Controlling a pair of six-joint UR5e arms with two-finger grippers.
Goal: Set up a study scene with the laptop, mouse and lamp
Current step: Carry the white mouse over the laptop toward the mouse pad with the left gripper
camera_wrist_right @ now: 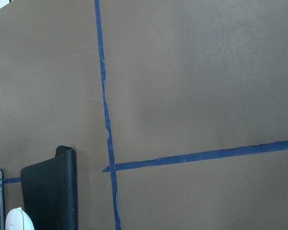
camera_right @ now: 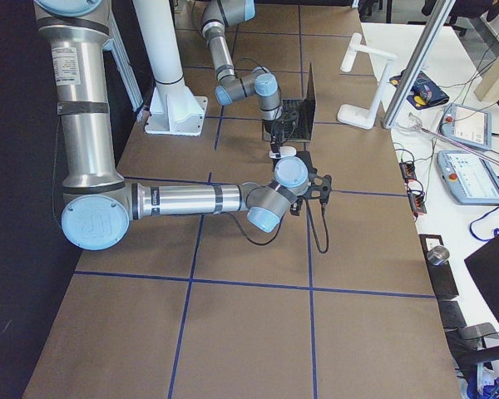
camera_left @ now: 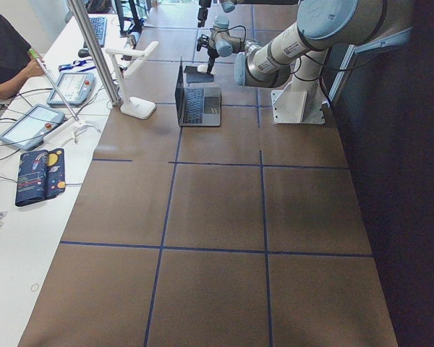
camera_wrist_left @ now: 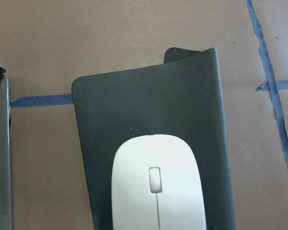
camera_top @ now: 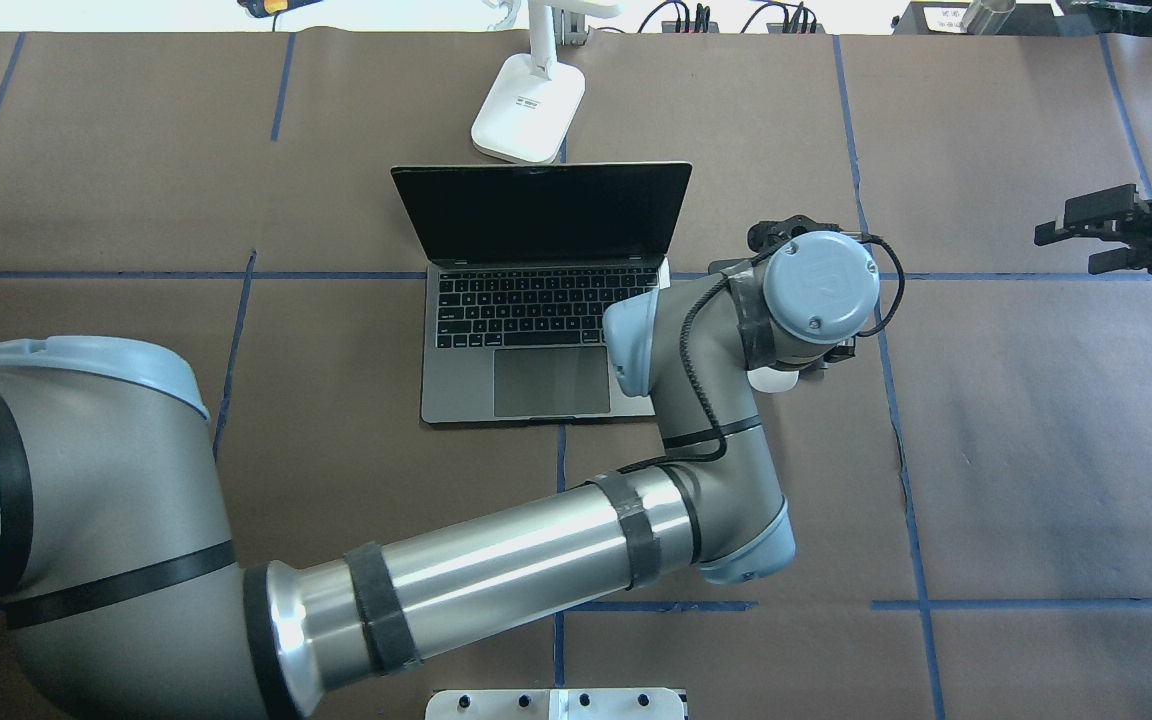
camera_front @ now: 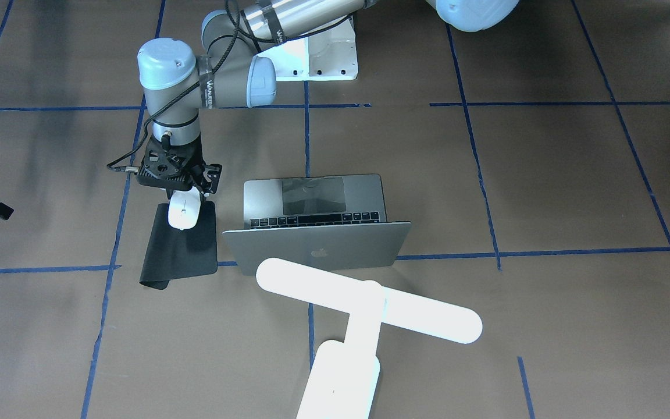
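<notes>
Left jaws hold the flat white oval mouse (camera_front: 184, 210), probably seating it at the black rectangular mat's (camera_front: 181, 256) robot-side edge beside the silver-grey metal laptop (camera_front: 317, 247).

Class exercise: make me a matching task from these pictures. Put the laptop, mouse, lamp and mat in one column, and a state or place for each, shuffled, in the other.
1. laptop
2. mouse
3. lamp
4. mat

A. one corner curled up
B. open, screen dark
C. stands beyond the laptop's screen
D. held above the mat

Pairs: 1-B, 2-D, 3-C, 4-A
</notes>
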